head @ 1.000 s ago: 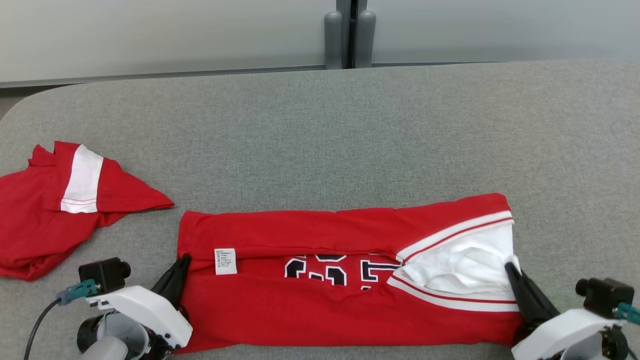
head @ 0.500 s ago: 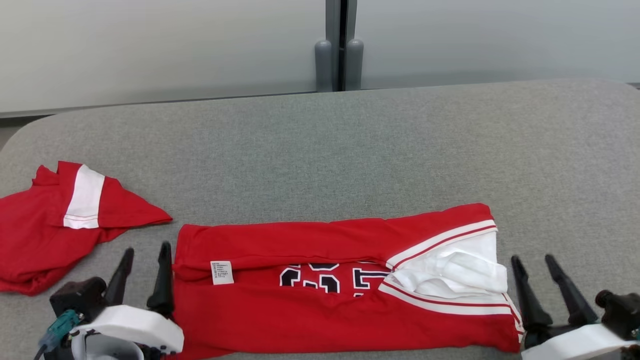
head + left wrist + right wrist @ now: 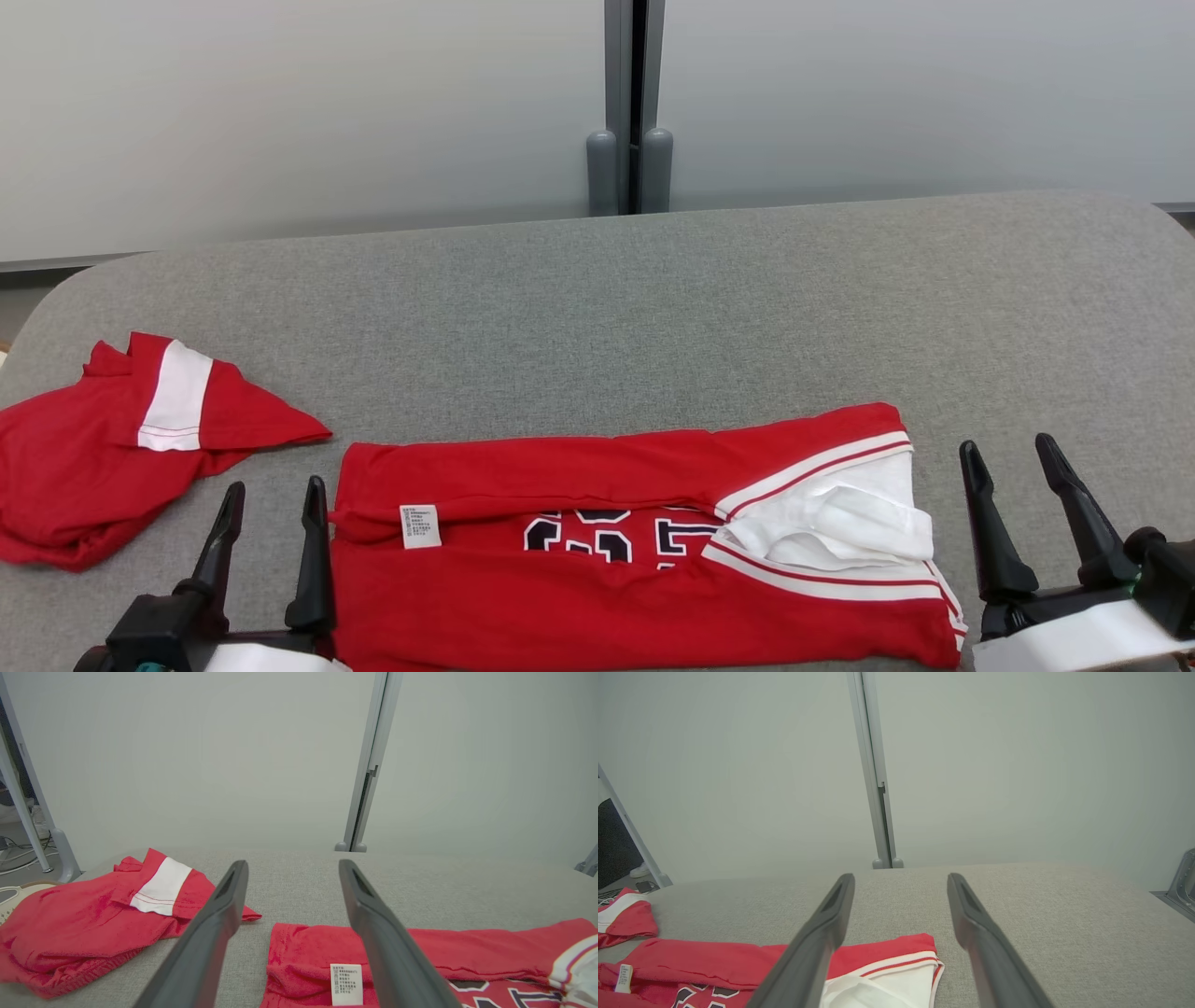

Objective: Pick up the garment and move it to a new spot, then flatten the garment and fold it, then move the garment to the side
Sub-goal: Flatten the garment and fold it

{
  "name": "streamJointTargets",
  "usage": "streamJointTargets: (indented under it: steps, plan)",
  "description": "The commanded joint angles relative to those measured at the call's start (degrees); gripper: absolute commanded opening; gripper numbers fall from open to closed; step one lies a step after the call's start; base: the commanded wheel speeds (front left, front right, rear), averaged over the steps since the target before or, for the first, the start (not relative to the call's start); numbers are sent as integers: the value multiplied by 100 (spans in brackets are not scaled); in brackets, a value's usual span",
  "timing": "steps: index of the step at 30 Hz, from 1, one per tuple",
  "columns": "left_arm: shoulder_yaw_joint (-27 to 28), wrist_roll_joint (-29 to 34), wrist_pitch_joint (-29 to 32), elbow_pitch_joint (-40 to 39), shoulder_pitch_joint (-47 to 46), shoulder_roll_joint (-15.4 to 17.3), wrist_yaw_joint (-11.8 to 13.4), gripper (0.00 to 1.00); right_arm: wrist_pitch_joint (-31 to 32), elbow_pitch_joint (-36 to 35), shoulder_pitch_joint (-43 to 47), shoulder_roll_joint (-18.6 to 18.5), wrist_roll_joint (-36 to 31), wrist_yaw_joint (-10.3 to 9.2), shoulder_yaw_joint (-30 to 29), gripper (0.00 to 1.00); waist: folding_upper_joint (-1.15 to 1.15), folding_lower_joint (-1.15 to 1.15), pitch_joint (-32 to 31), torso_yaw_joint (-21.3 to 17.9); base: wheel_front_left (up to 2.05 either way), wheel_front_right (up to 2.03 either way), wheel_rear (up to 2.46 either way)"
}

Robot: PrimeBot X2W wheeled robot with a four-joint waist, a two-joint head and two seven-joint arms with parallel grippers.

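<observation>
Red jersey (image 3: 579, 597), lengthwise-folded band, soft, light, limp, on tabletop (image 3: 653, 308) just right of crumpled red garment (image 3: 84, 476); left tool (image 3: 275, 490) spread and empty between them, right tool (image 3: 1006, 446) spread at the far end; likely best pinched at end corners.

The red garment (image 3: 560, 607) lies flat near the front edge of the table (image 3: 653, 308), folded into a long band, white-striped at right, dark print, perhaps numerals, half hidden.
</observation>
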Motion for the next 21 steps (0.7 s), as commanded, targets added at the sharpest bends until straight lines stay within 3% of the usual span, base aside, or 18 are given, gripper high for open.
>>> streamJointTargets:
  steps: [1, 21]
  plan:
    - [8, 79, -24, 33, 62, 40, 10, 100, 40, -32, 70, 3, -43, -2, -22, 100, 0, 0, -18, -3, 0, 0, 0]
    - [-214, 260, 26, 311, -11, 94, 48, 100, 305, 79, 139, 72, -72, -2, -62, 100, 0, 0, 17, -11, 0, 0, 0]
